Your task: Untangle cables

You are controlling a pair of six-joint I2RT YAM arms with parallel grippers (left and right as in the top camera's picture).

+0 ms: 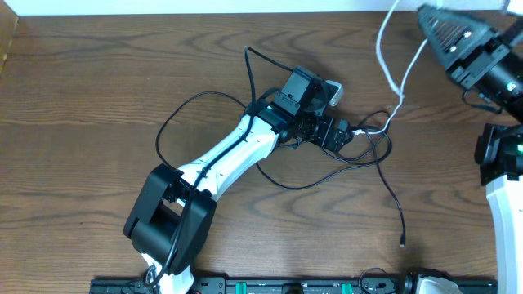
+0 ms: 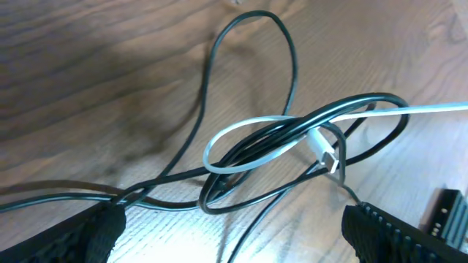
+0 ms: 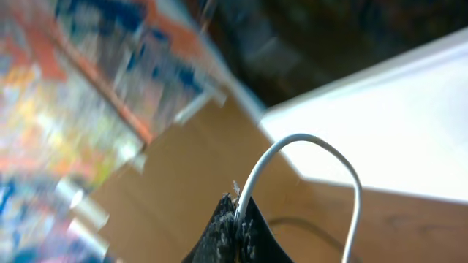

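Overhead view: the left arm (image 1: 221, 159) reaches from 7 o'clock to the middle of the desk (image 1: 82, 98), and its left jaws sit right at the tangle just to the 3 o'clock side of centre. The black cable (image 1: 163, 131) lies flat on the desk. One wide loop swings out toward 9 o'clock behind the arm, and smaller loops are bunched at the tangle. A loose tail trails toward 5 o'clock and ends in a small plug (image 1: 403, 242). The white cable (image 1: 400, 94) rises from the tangle toward 1 o'clock, up to the right jaws near the desk's far edge.

In the left wrist view, the two fingers (image 2: 102, 230) of the left jaws are spread wide at the lower corners. They are released, with nothing held between them. Ahead of them the white cable (image 2: 424, 110) comes in from 3 o'clock and curls into a loop. That loop threads through crossed loops of black cable (image 2: 295, 66), and its white plug (image 2: 327, 153) rests just at the 4 o'clock side of the crossing.

In the right wrist view, the right jaws are clenched on the white cable (image 3: 307, 139). The cable stands up out of the pinched fingertips (image 3: 227, 219), arches over and drops back toward the desk. The background there is blurred.
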